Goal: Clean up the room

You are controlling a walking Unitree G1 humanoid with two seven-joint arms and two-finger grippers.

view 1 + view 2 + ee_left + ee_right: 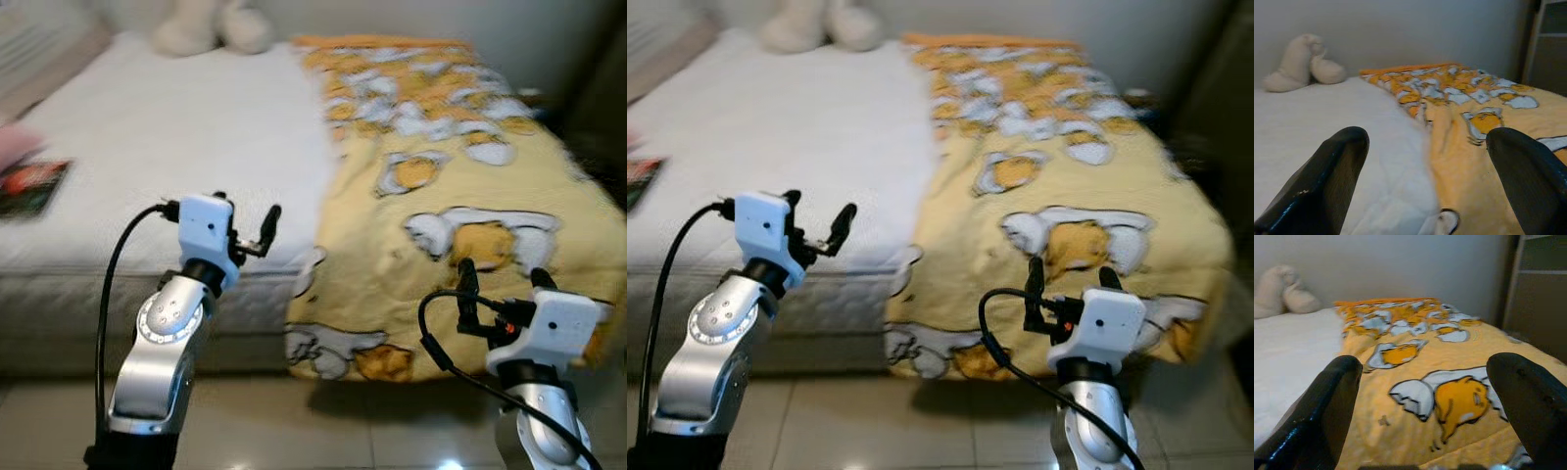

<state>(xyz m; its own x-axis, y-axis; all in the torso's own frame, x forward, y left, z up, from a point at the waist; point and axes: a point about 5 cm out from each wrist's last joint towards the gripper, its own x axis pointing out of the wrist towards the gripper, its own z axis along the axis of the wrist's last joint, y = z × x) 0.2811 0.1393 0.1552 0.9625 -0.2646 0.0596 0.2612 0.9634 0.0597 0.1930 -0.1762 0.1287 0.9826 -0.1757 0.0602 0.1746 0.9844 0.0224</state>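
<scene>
Both arms are up in front of the bed (147, 127), and the left gripper (248, 230) hovers right at the mattress's near edge, fingers (1327, 181) spread wide with nothing between them. Over on the right, the right gripper (500, 284) hovers above the near part of the yellow blanket (460, 196) — its fingers (1322, 416) also parted wide, empty, pointing up the length of the cover. The blanket lies across the right half of the bed, its inner edge running up the middle of the mattress and its near edge hanging over the side almost to the tiled floor (323, 431). The white half is mostly bare sheet; a cream plush toy (211, 24) rests at the far end by the wall, and a dark red-and-black flat item (29, 186) lies near the left edge of the mattress — too blurred to identify. Beyond the blanket's right edge stands a dark cabinet (1540, 298), close to the bedside. Open tiles run along the near side of the bed beneath both arms.
</scene>
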